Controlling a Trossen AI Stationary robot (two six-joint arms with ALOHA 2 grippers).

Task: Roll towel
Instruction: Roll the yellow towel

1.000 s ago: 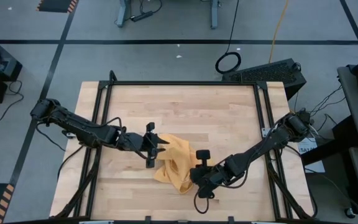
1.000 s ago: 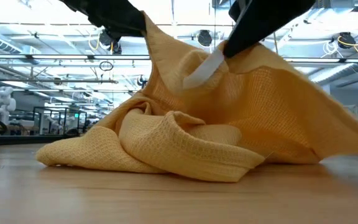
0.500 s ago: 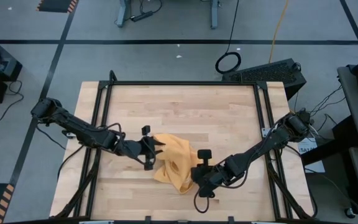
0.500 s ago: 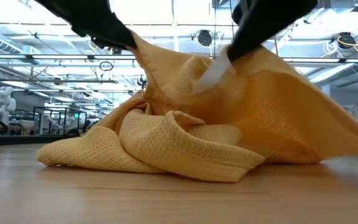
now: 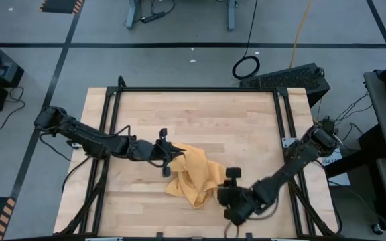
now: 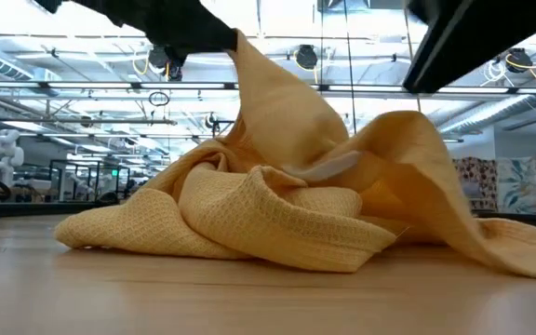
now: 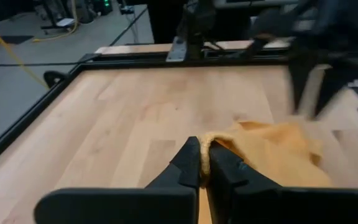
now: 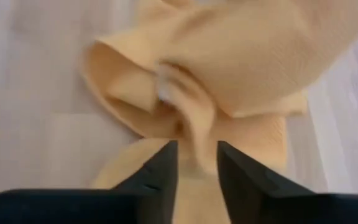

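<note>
Since a second ago my right gripper [image 5: 228, 194] has let go and pulled back to the right, its fingers [image 8: 166, 163] now apart with the towel [image 5: 191, 175] just ahead of them. On the wooden table I see the mustard towel crumpled near the middle front, one corner lifted. My left gripper [image 7: 202, 163] is pinched together on that raised corner.

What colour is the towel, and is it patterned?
Plain mustard yellow towel, waffle-textured, no print; clearest in the low view.
</note>
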